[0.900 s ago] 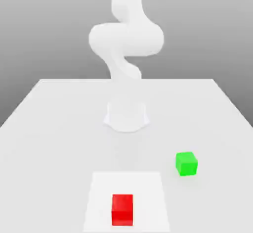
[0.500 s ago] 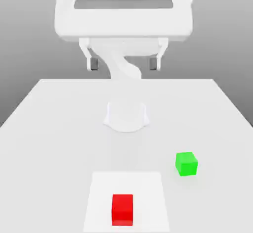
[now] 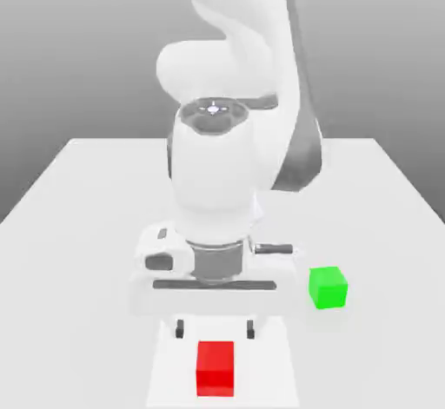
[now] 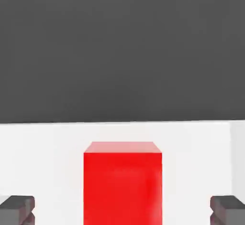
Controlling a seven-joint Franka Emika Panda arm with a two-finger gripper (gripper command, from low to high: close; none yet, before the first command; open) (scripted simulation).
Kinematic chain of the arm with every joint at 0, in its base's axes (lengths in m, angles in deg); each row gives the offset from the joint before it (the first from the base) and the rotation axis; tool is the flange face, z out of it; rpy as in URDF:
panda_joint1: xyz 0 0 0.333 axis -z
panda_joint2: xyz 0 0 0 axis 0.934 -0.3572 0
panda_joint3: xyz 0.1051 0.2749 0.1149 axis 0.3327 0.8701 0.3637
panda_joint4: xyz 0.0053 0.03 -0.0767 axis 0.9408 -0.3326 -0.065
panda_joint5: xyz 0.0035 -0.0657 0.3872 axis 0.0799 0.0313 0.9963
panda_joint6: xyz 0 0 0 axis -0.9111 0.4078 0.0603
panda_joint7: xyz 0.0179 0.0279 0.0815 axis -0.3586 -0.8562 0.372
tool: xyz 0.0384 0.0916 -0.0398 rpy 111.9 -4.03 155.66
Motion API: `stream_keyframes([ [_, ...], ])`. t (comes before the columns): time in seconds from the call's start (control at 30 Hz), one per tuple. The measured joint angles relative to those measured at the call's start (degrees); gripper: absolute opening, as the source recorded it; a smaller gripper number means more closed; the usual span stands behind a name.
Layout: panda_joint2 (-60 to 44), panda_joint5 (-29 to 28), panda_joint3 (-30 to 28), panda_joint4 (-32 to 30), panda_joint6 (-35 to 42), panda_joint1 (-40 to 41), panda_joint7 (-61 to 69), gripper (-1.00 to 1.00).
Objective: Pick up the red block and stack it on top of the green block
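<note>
Red block: matt, smooth, plain faces. Green block: same matt, smooth finish. Surface: pale, smooth, ungrained. White square at its near edge: flat, smooth, matt. Robot arm: smooth white casing, plastic-looking, faintly glossy; dark grey wrist ring, metallic-looking. Claw: smooth white body, dark matt pads.

One robot arm stands over one table, which bears two cubes: one red cube and one green cube.
</note>
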Motion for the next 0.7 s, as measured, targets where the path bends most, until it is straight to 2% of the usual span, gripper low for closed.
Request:
stream_keyframes([
  [0.03,-2.1,0.1,0.1,0.3,-1.7,0.1,0.0,0.00],
  [0.07,-3.9,0.1,0.1,0.6,-3.3,0.1,0.1,-1.00],
  [0.3,-4.3,0.0,0.2,0.6,-3.5,0.1,0.0,-1.00],
  [0.47,4.6,-0.2,0.2,-0.9,3.8,0.0,0.1,-1.00],
  [0.57,10.3,0.2,4.1,-5.1,5.3,-2.3,5.6,-1.00],
  [0.7,17.7,2.3,7.8,-11.8,6.1,-11.2,15.9,-1.00],
])
